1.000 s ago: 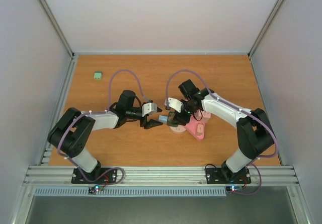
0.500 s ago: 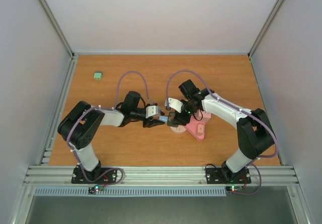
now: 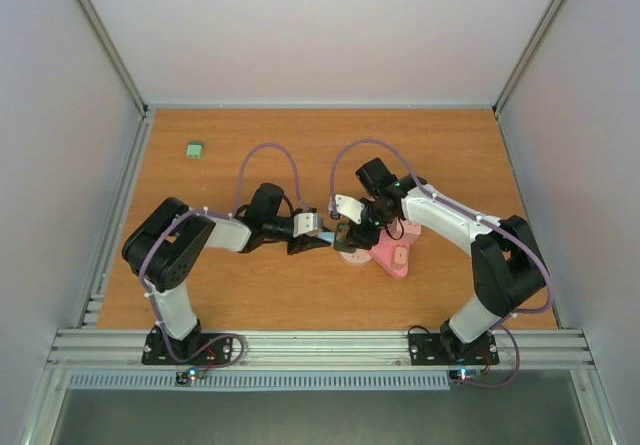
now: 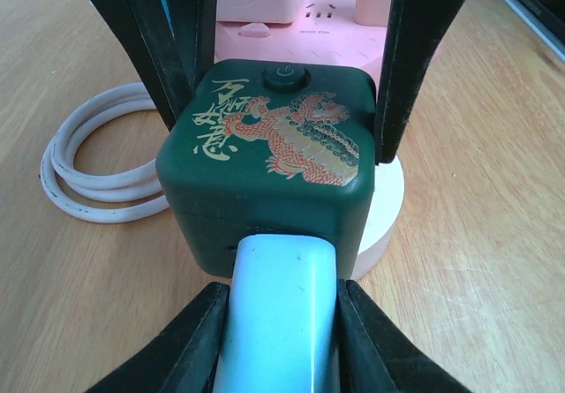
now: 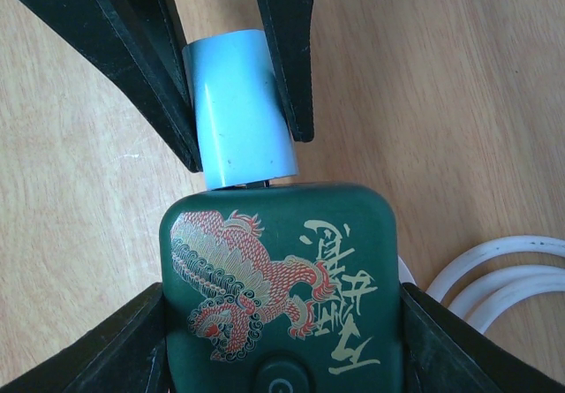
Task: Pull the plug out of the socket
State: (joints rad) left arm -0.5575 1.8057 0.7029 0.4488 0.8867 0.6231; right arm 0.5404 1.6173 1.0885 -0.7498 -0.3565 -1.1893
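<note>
The light-blue plug (image 4: 281,313) is seated in the green socket cube (image 4: 274,146) above the worktop (image 4: 481,234) and is pinched by the left jaws. The cube is clamped by the right jaws. Were the pull angled, the plug could be jammed or lost from the grip, and the cube could be dragged along.

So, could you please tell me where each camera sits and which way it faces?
Top external: above and behind the robot, looking down at the table; both arms show.
Left wrist: on the left arm, facing the socket; left gripper grips the plug.
Right wrist: on the right arm, facing the opposite way; right gripper grips the socket.
Shared: both wrist views show plug and socket.
</note>
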